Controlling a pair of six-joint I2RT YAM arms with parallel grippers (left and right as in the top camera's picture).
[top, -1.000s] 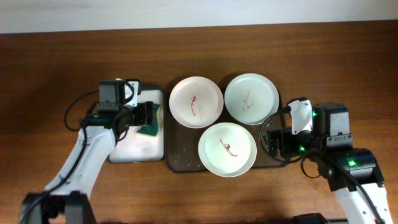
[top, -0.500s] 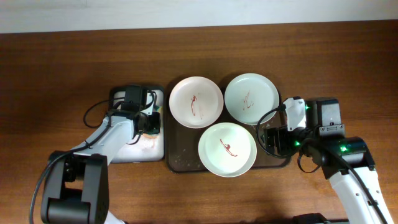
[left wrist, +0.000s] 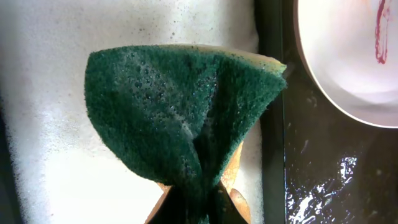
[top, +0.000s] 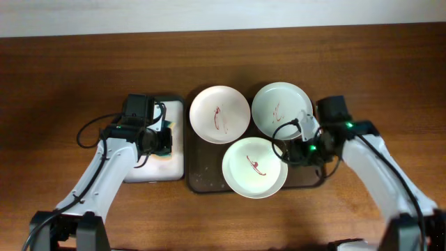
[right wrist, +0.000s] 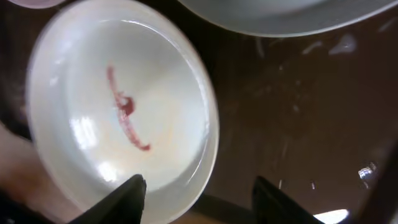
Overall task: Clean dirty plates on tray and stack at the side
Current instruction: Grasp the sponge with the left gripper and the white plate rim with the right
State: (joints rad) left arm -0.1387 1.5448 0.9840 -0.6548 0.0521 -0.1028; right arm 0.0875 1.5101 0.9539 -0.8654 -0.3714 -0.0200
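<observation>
Brown wood makes the table [top: 63, 70], which fills the overhead view. On its middle lies a dark tray [top: 202, 178], wet and shiny with drops of water. Just beside the tray, on the left, stands a white basin [top: 150, 167] with foam on its surface. Three dirty plates are all on the tray: the left plate [top: 220, 114] and the right plate [top: 281, 110] at the far side, and the front plate [top: 254, 167] at the near side, its rim close to both of them. Each plate has a red stain [top: 256, 166] in its middle. The left gripper [top: 162, 139] hangs over the right edge of the basin, near the tray, and its jaws are clamped on a green sponge [left wrist: 180, 118]. The sponge is pinched at its lower end, spreads out like a fan over the foam, and shows a yellow layer at its edge. The right gripper [top: 291, 149] is over the right part of the tray, just beside the rim of the front plate. In the right wrist view its jaws stand wide apart and hold nothing; one fingertip [right wrist: 132, 190] is at the near rim of the plate, the other is over the bare wet tray. I cannot tell if the fingertip touches the plate.
</observation>
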